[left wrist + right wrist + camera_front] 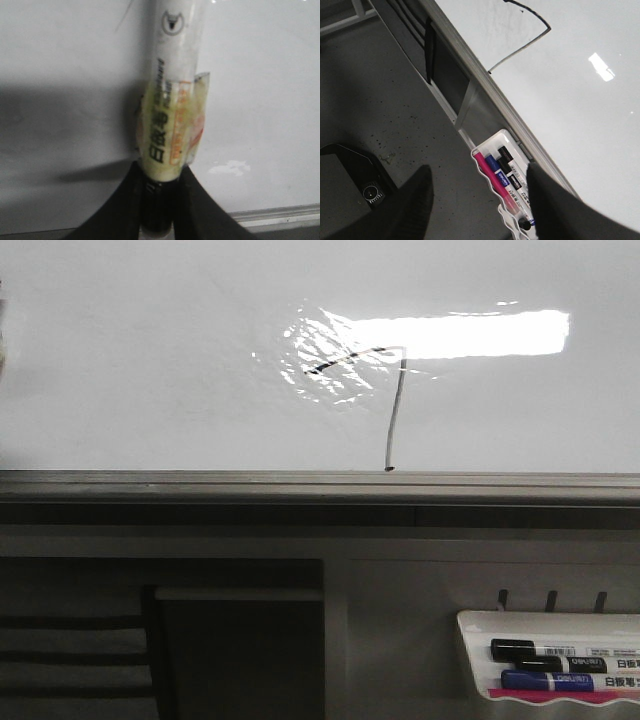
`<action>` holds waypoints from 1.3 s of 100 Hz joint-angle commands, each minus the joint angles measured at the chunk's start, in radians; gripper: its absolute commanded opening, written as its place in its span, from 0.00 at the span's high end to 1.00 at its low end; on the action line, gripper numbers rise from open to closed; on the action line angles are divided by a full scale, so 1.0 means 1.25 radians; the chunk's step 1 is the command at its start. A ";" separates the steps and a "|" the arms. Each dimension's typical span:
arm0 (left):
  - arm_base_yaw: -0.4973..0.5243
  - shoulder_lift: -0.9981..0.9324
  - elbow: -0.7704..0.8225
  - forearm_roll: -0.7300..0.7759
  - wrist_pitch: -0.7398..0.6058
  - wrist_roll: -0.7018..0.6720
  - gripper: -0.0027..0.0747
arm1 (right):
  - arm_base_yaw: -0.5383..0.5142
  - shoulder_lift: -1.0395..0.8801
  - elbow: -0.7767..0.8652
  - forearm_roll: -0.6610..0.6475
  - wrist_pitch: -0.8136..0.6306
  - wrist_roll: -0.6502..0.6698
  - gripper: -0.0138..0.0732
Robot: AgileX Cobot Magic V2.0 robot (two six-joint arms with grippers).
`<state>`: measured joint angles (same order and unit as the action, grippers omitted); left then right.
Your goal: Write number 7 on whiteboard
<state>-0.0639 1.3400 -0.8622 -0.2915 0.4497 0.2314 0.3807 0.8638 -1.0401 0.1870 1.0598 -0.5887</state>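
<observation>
The whiteboard (150, 370) fills the upper front view, glossy with a bright reflection. A thin dark number 7 (392, 420) is drawn on it: a short slanted top stroke and a long downstroke ending near the grey edge rail (300, 483). It also shows in the right wrist view (525, 40). My left gripper (161, 200) is shut on a white marker (172, 100) with a yellowed label; the marker points at the whiteboard (260, 100), its tip out of view. My right gripper (477, 200) is open and empty, hanging over the floor beside the marker tray. Neither gripper shows in the front view.
A small white marker tray (545, 665) hangs below the rail at the right, holding black, blue and pink markers; it shows in the right wrist view (502, 175) too. Dark shelving (240, 650) sits under the board. A dark bent frame part stands on the grey floor.
</observation>
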 commanded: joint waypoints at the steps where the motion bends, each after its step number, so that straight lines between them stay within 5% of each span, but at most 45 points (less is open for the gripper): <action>1: 0.001 -0.018 -0.020 -0.015 -0.050 -0.006 0.99 | -0.005 -0.005 -0.018 0.002 -0.047 -0.003 0.41; 50: 0.001 -0.018 -0.020 -0.014 -0.081 -0.001 0.97 | -0.005 -0.005 -0.018 0.002 -0.048 -0.003 0.41; 95: 0.001 -0.018 -0.020 -0.012 -0.069 -0.001 0.37 | -0.005 -0.005 -0.018 -0.003 -0.048 -0.003 0.41; 109: 0.001 -0.038 -0.064 0.006 0.037 -0.001 0.36 | -0.005 -0.010 -0.018 -0.058 -0.048 0.023 0.41; 130: 0.001 -0.141 -0.153 0.036 0.231 -0.001 0.36 | -0.005 -0.025 -0.018 -0.204 -0.042 0.249 0.41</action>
<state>-0.0639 1.2479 -0.9923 -0.2444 0.7044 0.2314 0.3807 0.8533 -1.0401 0.0000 1.0598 -0.3887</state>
